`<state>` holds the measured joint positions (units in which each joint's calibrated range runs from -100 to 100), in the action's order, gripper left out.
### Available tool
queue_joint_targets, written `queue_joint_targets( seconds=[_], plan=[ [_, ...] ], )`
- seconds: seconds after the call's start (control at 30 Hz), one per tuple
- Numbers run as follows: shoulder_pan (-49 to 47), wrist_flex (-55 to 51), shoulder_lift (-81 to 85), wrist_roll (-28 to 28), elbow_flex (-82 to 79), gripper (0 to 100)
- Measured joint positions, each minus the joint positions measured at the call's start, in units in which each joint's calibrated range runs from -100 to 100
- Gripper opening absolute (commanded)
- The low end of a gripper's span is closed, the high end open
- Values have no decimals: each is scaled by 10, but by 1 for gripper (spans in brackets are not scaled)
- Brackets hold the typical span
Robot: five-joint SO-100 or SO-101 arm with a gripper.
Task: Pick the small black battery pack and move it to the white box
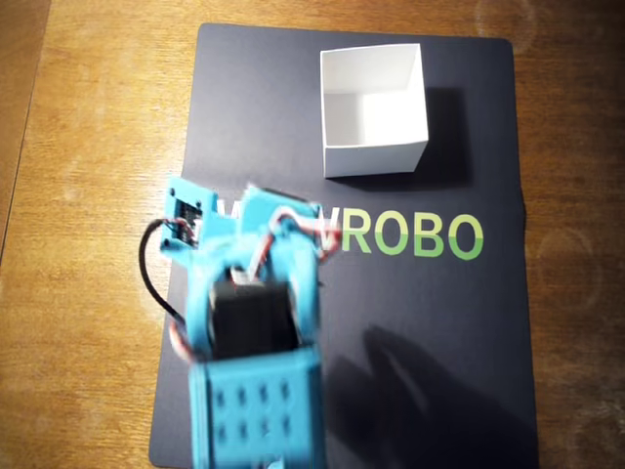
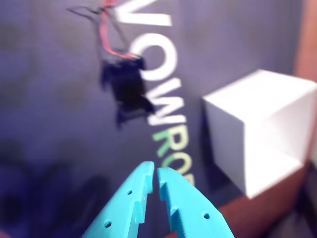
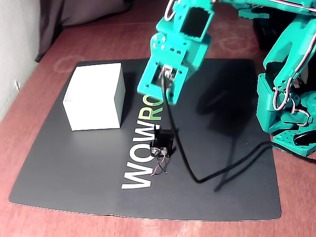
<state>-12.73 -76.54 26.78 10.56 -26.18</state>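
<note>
Dark mat (image 3: 89,173) on wooden counter (image 3: 29,98), with battery pack (image 2: 126,89) lying beyond nearly closed, empty hand (image 2: 154,174) in wrist view, slightly left, long axis pointing away, white box (image 2: 257,129) right.

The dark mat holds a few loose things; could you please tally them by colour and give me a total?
Black: 1, the small black battery pack, lying on the mat beside the lettering.
White: 1, the white box, with nothing visible inside it.
Total: 2.
</note>
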Motion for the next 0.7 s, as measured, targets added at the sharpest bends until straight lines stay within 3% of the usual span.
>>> queue_joint_targets(
  seconds=[0.17,0.53,0.7],
  plan=[
    [-31,-8,-61,-83,25,1],
    [-32,-1,-95,-397,25,1],
    [-5,26,-137,-473,25,1]
  ],
)
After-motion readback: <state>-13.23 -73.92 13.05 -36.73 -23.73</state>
